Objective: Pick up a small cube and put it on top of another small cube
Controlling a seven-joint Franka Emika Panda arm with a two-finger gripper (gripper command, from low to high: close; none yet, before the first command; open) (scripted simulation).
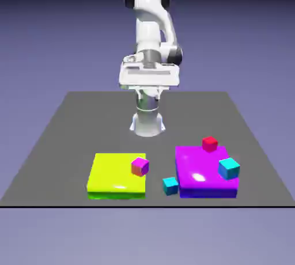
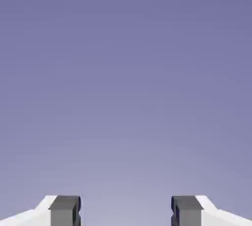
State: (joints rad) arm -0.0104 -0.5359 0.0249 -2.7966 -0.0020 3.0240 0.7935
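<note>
Grey table [image 1: 75,120] is seen under a raised gripper [image 2: 126,210], spread and empty. Small cubes lie well apart: pink cube [image 1: 140,166] on a yellow slab [image 1: 112,177]; a corner-perched pick could be knocked off.

We see white arm [image 1: 151,33] folded high above base, upper links upright, hand tucked in front of forearm, well above table level. Gripper [image 2: 126,210] faces out level, not down. In hand view we see two grey fingertips [image 2: 65,209] wide apart, nothing between them. Jaws spread, holding nothing.
</note>
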